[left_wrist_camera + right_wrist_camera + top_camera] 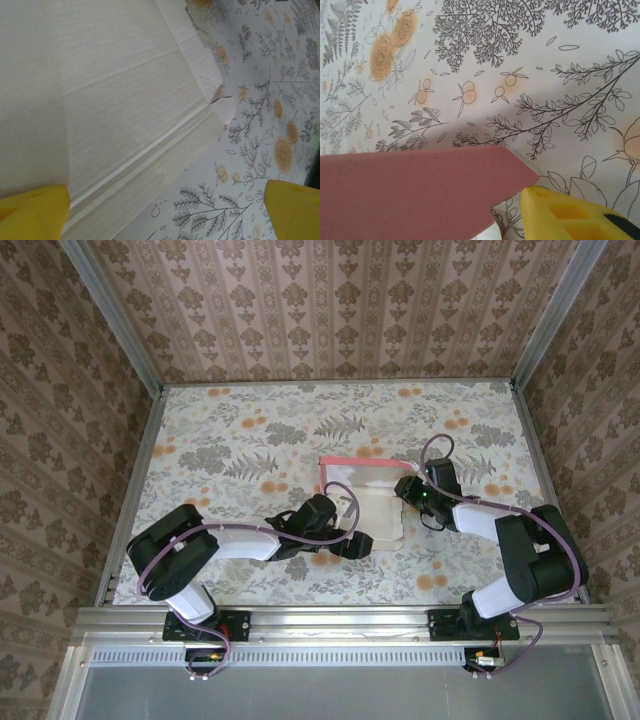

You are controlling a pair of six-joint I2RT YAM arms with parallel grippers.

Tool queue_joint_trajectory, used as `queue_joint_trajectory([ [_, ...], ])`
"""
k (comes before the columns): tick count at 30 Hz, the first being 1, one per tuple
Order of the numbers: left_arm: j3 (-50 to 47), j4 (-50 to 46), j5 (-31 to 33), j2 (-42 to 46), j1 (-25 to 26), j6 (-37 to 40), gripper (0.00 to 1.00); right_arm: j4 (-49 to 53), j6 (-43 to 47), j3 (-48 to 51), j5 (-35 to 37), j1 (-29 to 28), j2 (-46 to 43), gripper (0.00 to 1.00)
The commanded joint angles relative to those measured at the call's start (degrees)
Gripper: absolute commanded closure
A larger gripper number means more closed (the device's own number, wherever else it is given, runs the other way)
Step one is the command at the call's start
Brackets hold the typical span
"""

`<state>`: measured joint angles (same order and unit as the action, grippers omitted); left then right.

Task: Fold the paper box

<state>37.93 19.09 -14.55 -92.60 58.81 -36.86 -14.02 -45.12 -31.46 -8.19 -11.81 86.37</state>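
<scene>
Overhead, a wide bench covered in a grey-and-orange floral print sits inside a booth of brown damask wallpaper. Two white-and-black robot arms are bolted at its near edge. The left arm extends across towards the middle, and the right arm bends inward from the other side.

Between them, a little right of the bench's centre, lies the thin cardboard paper box. It is opened out with its pale whitish-grey inside facing up, and a salmon-pink strip runs along its far edge.

At the box's near edge, the yellow-tipped left fingers are spread wide. In the left wrist view one tip is over the creased pale panel and the other over bare floral print, with the cardboard's edge running between them.

At the box's right side, the right wrist view shows a pink flap cutting across the lower left. Its corner sits just beside a tip of the yellow right fingers. Whether those fingers are clamped on the flap cannot be told.
</scene>
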Motion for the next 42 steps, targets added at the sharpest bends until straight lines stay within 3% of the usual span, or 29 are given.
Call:
queue_joint_trajectory([
  [1, 0.89, 2.00, 0.40, -0.25, 0.48, -2.08, 0.00, -3.10, 0.83, -0.97, -0.14, 0.32, 0.89, 0.56],
  [12, 1.19, 2.18, 0.21, -1.10, 1.09, -2.38, 0.00, -9.50, -0.16, -0.59, 1.12, 0.23, 3.98, 0.63],
  [23, 2.38, 0.63, 0.74, -0.11, 1.50, -1.52, 0.00, -9.01, -0.08, -0.30, 5.37, 0.00, 3.88, 0.65],
  [33, 11.23, -12.52, 5.13, 0.05, 0.80, 9.77, 0.00, -11.46, 0.05, -0.27, 3.80, -0.14, 5.87, 0.66],
  [42, 14.00, -12.01, 4.10, -6.59, -1.59, 12.96, 0.00, -14.50, -0.98, 0.17, 4.10, -0.29, 7.71, 0.67],
])
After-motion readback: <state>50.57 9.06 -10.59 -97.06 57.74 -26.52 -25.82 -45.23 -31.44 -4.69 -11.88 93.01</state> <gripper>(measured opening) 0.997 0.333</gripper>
